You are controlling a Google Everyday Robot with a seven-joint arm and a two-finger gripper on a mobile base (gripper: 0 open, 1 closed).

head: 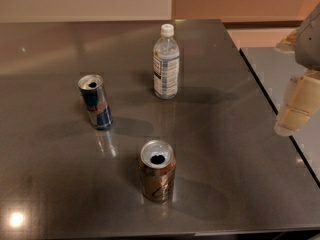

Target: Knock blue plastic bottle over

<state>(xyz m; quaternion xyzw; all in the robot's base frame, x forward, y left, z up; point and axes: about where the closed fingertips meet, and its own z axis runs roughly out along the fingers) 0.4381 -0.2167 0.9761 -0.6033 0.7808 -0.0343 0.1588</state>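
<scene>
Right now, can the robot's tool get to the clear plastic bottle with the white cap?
Probably yes. The tool hangs off the right edge of the grey table, nothing stands between it and the clear plastic bottle, and the slim blue-silver can and brown-gold can sit off that line, further left.

Cream jaws far right — bottle (165, 64) pale blue-white

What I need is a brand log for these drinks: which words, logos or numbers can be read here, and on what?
No text can be read anywhere.
Bottle: dark print on the pale label, too blurred to read.
Blue and silver can: coloured pattern only, no legible words.
Brown and gold can: dark marking, not legible.
Hand, at the right edge of the view, far from the bottle: no markings visible.
</scene>
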